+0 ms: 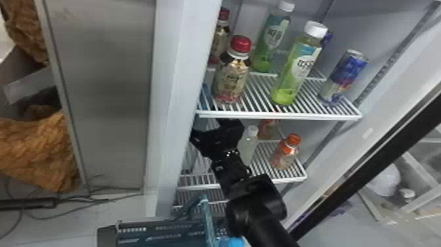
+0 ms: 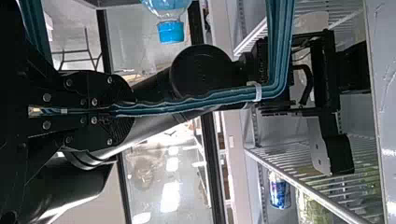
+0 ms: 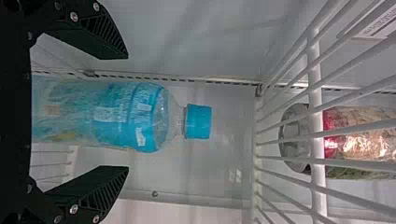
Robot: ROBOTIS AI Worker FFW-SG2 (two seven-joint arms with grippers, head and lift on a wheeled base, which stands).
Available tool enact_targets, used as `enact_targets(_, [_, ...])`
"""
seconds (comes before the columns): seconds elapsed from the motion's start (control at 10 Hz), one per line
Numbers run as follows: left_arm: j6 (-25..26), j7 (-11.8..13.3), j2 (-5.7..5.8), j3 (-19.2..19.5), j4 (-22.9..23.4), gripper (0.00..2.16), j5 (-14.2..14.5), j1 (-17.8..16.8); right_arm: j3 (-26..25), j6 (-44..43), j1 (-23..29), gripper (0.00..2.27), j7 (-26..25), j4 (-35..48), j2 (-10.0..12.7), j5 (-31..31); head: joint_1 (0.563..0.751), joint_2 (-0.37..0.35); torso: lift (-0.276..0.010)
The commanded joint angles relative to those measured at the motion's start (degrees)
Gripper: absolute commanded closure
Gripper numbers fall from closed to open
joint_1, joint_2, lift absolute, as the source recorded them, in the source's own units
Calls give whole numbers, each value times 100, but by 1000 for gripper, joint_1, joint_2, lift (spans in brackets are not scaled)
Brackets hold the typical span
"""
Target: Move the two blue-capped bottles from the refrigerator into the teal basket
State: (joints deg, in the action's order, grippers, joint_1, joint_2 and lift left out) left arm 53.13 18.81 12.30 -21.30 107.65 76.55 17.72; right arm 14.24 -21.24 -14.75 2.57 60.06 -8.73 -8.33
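In the head view my right gripper (image 1: 218,136) is inside the refrigerator, below the upper shelf, at its left wall. In the right wrist view the right gripper (image 3: 127,112) stands open, one finger on either side of an upright blue-capped bottle (image 3: 135,114), with gaps visible beside it. Another blue-capped bottle (image 1: 231,242) is at the teal basket (image 1: 147,235), at the bottom edge; its cap (image 2: 170,31) also appears in the left wrist view. There my left gripper (image 2: 133,111) is shut on the basket's teal handle (image 2: 196,103).
The upper wire shelf (image 1: 279,115) holds red-capped bottles (image 1: 231,78), green bottles (image 1: 295,72) and a blue can (image 1: 344,77). An orange-capped bottle (image 1: 286,152) and a white-capped bottle (image 1: 248,144) stand on the shelf below. The refrigerator's left frame (image 1: 178,98) rises close beside the right gripper.
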Motion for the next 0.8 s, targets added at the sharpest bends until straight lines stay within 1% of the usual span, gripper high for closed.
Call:
enact_targets(0.0, [-12, 0, 0, -6, 0, 1107, 0, -14, 96, 14, -157, 176, -20, -121, 3, -2, 695, -350, -156])
enact_targets(0.2, [-26, 0, 0, -14, -28, 1107, 0, -42, 184, 197, -269, 223, -82, -177, 3, -2, 695, -350, -156])
enact_targets(0.4, [-40, 0, 9, -14, -28, 1107, 0, -42, 193, 309, -284, 613, -117, -191, 3, -2, 695, -346, -156])
enact_targets(0.7, [-54, 0, 18, -14, -28, 1107, 18, -28, 184, 211, -241, 625, -143, -205, -6, -2, 695, -346, -156])
